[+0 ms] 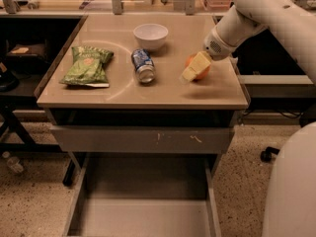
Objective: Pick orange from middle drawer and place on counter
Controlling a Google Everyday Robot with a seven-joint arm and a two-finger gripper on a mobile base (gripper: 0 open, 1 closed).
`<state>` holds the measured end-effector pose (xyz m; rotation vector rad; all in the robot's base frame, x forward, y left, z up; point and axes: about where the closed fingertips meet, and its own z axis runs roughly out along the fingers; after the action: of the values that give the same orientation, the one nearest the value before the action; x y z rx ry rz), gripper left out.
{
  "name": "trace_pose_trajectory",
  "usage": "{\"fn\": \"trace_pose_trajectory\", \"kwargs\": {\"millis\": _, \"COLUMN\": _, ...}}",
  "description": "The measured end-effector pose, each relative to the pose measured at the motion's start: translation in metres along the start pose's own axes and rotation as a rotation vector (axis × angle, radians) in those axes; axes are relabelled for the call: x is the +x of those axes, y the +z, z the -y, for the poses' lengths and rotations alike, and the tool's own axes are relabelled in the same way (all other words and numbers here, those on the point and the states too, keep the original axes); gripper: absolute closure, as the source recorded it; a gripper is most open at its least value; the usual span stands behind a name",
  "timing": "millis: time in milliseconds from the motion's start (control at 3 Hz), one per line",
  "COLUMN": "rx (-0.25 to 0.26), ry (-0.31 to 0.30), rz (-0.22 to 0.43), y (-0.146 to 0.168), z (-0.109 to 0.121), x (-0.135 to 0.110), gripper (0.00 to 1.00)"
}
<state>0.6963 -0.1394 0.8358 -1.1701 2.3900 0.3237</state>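
Camera view: my gripper (193, 69) is open at the orange (204, 73), which seems to rest on the counter (148, 95) near its 3 o'clock edge. I'd lift straight up. There is free room toward 9 o'clock, before the soda can (143, 65). The middle drawer (143, 216) is open at 6.

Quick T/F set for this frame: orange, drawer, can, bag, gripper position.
1. The soda can lies on its side on the counter. True.
2. The orange sits in the middle drawer. False: it is on the right part of the counter.
3. The middle drawer is pulled out. True.
4. The green chip bag is inside the white bowl. False: it lies at the counter's left, apart from the bowl.
5. The gripper is down in the drawer. False: it is at the orange, over the counter.
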Motion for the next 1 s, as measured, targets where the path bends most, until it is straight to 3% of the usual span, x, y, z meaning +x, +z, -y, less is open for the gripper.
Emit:
{"fn": "trace_pose_trajectory", "kwargs": {"millis": 333, "rx": 0.0, "ry": -0.001, "rz": 0.001, "y": 0.001, "z": 0.0, "x": 0.0, "gripper": 0.0}}
{"fn": "trace_pose_trajectory", "kwargs": {"millis": 667, "rx": 0.111, "ry": -0.013, "rz": 0.035, "y": -0.041, "z": 0.003, "x": -0.021, "gripper": 0.0}}
{"fn": "trace_pose_trajectory", "kwargs": {"millis": 1000, "rx": 0.315, "ry": -0.001, "rz": 0.053, "y": -0.129, "z": 0.005, "x": -0.035, "gripper": 0.0}}
